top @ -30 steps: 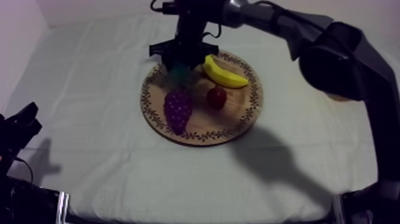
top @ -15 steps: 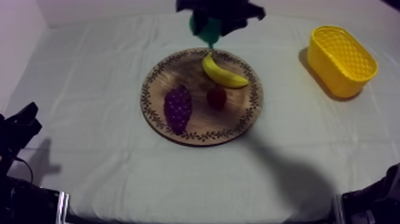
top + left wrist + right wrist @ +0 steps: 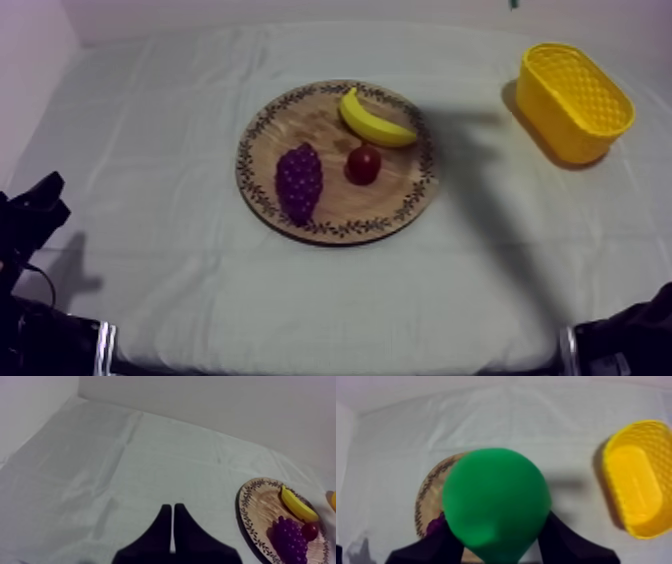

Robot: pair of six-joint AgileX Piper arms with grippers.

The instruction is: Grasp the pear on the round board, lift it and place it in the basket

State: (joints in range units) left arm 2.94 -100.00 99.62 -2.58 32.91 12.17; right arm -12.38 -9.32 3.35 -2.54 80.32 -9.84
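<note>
Our right gripper [image 3: 498, 528] is clamped round the pear [image 3: 496, 501], up over the edge of the wooden board [image 3: 428, 493] — the yellow basket [image 3: 608, 451] sits well off to one side, not underneath. The left gripper [image 3: 172, 510] is closed, empty.

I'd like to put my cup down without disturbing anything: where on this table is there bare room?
The widest bare cloth lies left of the wooden board, up to the left gripper. A clear lane runs between board and yellow basket, and a strip along the near edge. The board is crowded: banana, grapes and small red fruit.
</note>
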